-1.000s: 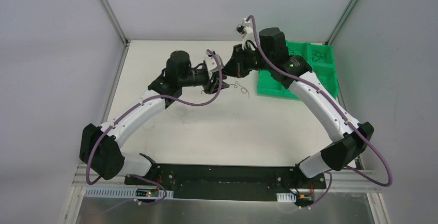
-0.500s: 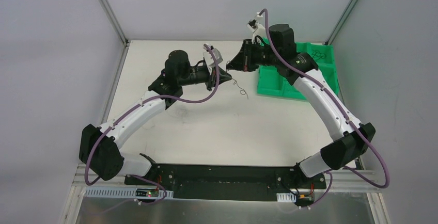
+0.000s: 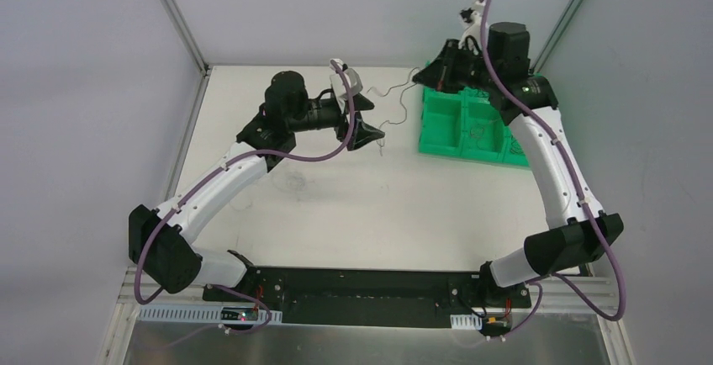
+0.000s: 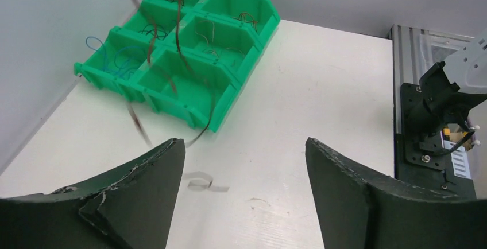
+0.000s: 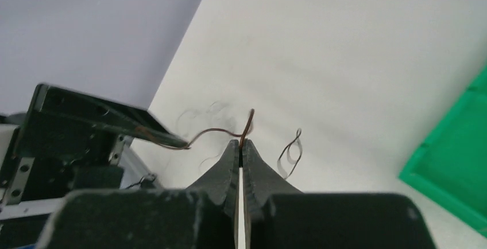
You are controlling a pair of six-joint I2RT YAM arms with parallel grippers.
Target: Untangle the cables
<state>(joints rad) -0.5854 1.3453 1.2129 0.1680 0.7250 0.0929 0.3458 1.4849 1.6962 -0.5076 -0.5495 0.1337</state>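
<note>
Cables point(image 4: 90, 43) lie loose in green divided tray point(image 4: 221, 102); left fingers point(image 4: 143, 197) apart, right fingers point(image 5: 227, 168) clamped on brown cable point(image 5: 215, 130).

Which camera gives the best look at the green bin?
The left wrist view: the bin sits nearly whole in frame, with most compartments open to view. In the top view, the right arm covers part of it. The right wrist view catches only a corner of the bin at the frame's edge.

left pincer point(image 4: 244, 144) spread wide; right pincer point(image 5: 241, 144) pressed closed
</note>
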